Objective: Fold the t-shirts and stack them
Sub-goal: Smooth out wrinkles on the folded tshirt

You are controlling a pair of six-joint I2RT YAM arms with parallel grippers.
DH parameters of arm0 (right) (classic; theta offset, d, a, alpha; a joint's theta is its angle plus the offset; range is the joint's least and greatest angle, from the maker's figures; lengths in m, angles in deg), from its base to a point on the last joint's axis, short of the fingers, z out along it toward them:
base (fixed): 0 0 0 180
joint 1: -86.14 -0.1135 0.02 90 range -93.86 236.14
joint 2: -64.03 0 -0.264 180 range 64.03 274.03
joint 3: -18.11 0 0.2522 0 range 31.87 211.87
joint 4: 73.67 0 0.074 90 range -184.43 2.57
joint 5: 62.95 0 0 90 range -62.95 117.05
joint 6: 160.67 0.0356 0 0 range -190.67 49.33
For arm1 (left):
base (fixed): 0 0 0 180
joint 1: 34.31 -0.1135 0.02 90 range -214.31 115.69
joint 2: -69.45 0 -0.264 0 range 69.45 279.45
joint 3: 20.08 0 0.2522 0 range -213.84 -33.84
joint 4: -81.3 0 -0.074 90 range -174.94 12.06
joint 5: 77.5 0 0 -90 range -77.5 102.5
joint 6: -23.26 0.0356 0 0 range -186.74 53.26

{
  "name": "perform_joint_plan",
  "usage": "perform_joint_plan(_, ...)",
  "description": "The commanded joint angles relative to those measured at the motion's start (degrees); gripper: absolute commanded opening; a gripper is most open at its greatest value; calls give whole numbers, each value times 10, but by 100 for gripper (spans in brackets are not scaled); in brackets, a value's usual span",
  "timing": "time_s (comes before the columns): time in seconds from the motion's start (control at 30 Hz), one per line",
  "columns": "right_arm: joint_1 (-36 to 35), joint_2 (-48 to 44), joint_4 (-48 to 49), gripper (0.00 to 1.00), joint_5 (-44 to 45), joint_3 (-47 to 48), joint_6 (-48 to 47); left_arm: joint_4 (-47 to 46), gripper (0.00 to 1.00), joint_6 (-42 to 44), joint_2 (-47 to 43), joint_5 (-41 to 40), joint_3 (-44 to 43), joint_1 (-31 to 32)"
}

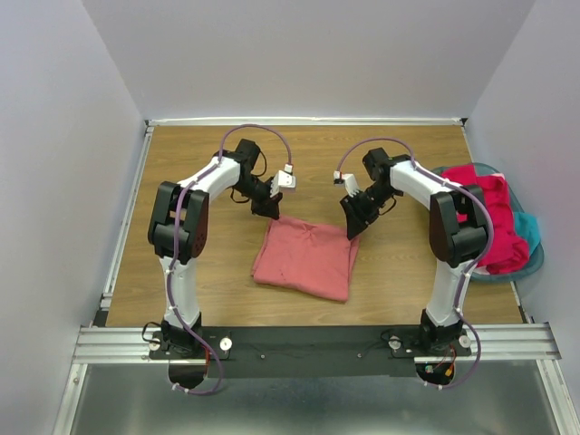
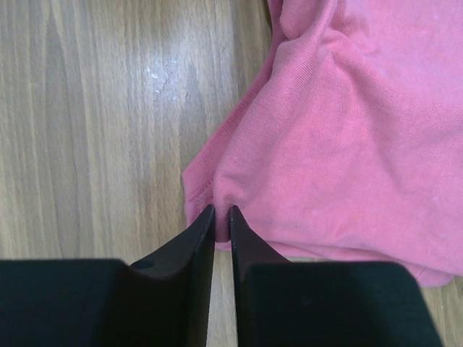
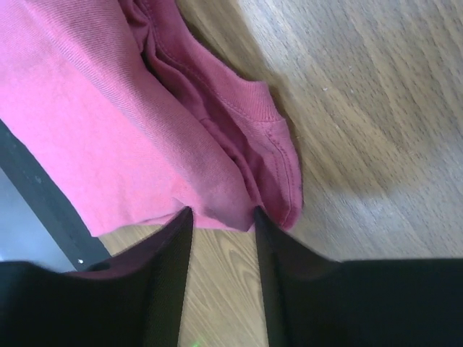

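Observation:
A salmon-pink t-shirt (image 1: 306, 258) lies folded into a rough rectangle on the wooden table (image 1: 199, 163) in the middle. My left gripper (image 1: 270, 210) is at its far left corner. In the left wrist view its jaws (image 2: 222, 210) are closed on a small pinch of the shirt's edge (image 2: 340, 130). My right gripper (image 1: 353, 224) is at the far right corner. In the right wrist view its jaws (image 3: 223, 215) stand apart, the tips straddling the layered corner of the shirt (image 3: 108, 108), which rests on the table.
A round teal basket (image 1: 536, 261) stands at the right edge, holding a crumpled magenta-red shirt (image 1: 488, 213) and a teal one (image 1: 527, 231). White walls close in the table at the back and sides. A metal rail (image 1: 317, 340) runs along the near edge.

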Motion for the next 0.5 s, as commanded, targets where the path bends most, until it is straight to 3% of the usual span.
perform_joint_plan(0.0, -1, 1, -9, 41, -28, 2, -8, 14, 19, 6, 13, 26, -12, 3)
perform_joint_plan(0.03, 0, 3, -9, 34, -30, 5, -7, 12, 16, 5, 13, 26, -12, 3)
perform_joint_plan(0.07, -1, 3, -9, 19, -31, 10, -5, 10, 14, 0, 12, 25, -12, 3)
perform_joint_plan(0.2, -1, -11, -15, 0, -24, 17, 3, 0, 0, -14, 10, 19, -9, 3)
perform_joint_plan(0.47, 1, -77, -60, 1, 32, 6, 6, -30, 0, -35, 0, -17, 7, -8)
